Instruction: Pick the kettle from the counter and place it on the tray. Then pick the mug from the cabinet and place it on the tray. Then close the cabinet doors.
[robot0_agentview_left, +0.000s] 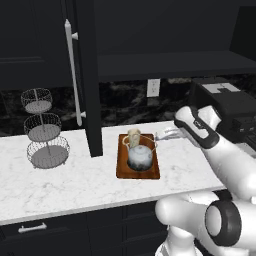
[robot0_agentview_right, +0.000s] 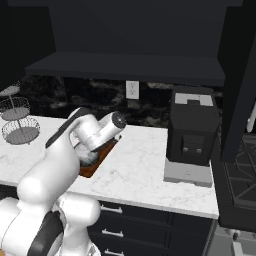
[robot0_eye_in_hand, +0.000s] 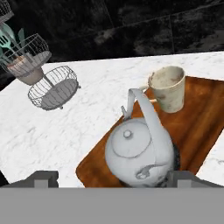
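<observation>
The silvery kettle and the cream mug both stand on the reddish-brown tray, the mug behind the kettle. In the left base view the kettle and mug sit on the tray on the marble counter. My gripper hovers just right of the mug, above the tray, open and holding nothing; its fingertips stand wide either side of the kettle. The cabinet is open, its left door swung out. In the right base view my arm hides most of the tray.
A three-tier wire basket stand stands at the counter's left. A black appliance sits on the counter to the right, by the right cabinet door. A stove lies beyond it. Black drawers run under the counter.
</observation>
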